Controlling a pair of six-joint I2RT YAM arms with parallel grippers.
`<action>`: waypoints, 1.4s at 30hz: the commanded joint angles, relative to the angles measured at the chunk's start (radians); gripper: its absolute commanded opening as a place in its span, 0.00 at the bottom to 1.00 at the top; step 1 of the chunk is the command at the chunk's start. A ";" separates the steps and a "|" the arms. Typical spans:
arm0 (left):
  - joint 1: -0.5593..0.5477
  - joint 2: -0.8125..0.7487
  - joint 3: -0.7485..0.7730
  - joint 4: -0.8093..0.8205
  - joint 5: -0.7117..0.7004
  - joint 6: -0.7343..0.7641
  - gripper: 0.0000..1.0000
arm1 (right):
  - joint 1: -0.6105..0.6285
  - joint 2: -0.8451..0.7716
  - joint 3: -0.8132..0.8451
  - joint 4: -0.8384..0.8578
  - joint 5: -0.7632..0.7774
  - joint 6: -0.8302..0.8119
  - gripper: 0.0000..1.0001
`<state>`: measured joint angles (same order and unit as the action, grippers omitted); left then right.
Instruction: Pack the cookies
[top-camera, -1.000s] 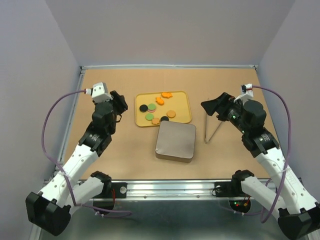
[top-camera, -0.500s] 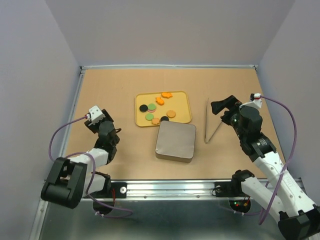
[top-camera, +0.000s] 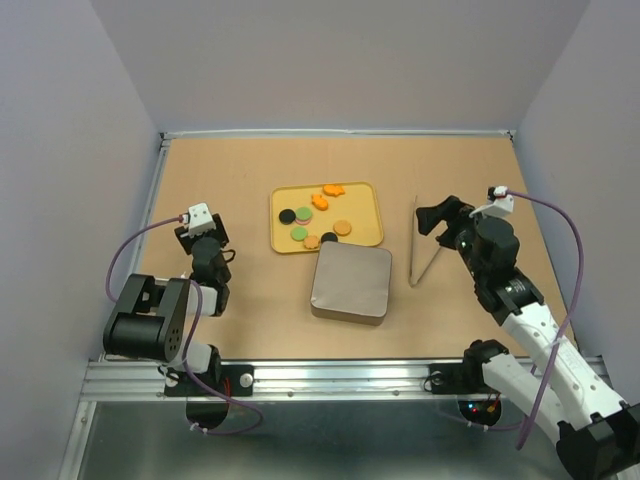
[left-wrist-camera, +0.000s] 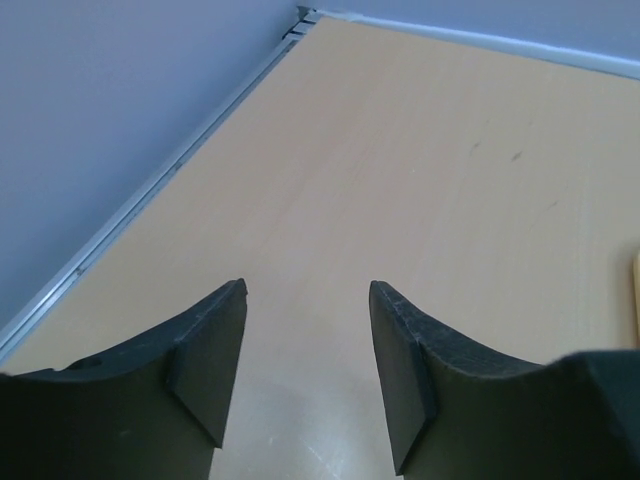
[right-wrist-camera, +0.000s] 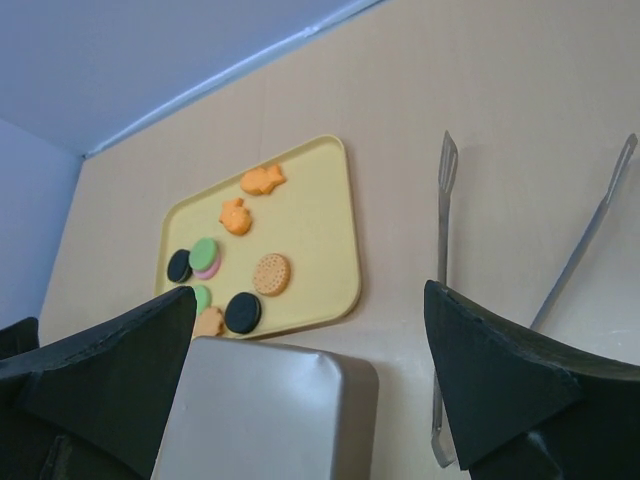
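A tan table (top-camera: 250, 160) sits boxed in by pale walls, with a metal rail (top-camera: 155, 200) along its left and back edges. Near the middle lies a yellow tray (top-camera: 360, 205) with a raised rim. All the cookies (top-camera: 304, 215) are on it, flat discs in black, green, pink and tan plus two orange shaped ones. A grey square tin (top-camera: 350, 283) lies just beside the tray's near edge. Metal tongs (top-camera: 414, 250) lie flat to the right of both.

The left gripper (left-wrist-camera: 307, 290) is folded back near the left rail with its fingers parted over bare board, holding nothing. The right gripper (right-wrist-camera: 310, 298) hangs by the tongs' far end, spread wide and empty, facing the tray. Bare board runs broad behind the tray and along the left side.
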<state>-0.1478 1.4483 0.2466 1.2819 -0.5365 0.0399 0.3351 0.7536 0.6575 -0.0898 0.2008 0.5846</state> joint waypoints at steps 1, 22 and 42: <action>0.013 0.016 -0.029 0.341 0.108 0.042 0.69 | 0.004 0.027 -0.085 0.136 0.008 -0.037 1.00; 0.022 0.021 -0.021 0.321 0.107 0.020 0.99 | -0.096 0.762 -0.463 1.470 0.542 -0.554 1.00; 0.022 0.021 -0.023 0.321 0.107 0.020 0.99 | -0.231 0.860 -0.463 1.487 0.173 -0.505 1.00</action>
<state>-0.1226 1.4803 0.2253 1.2968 -0.4221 0.0471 0.1093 1.6203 0.2031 1.2694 0.4057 0.0822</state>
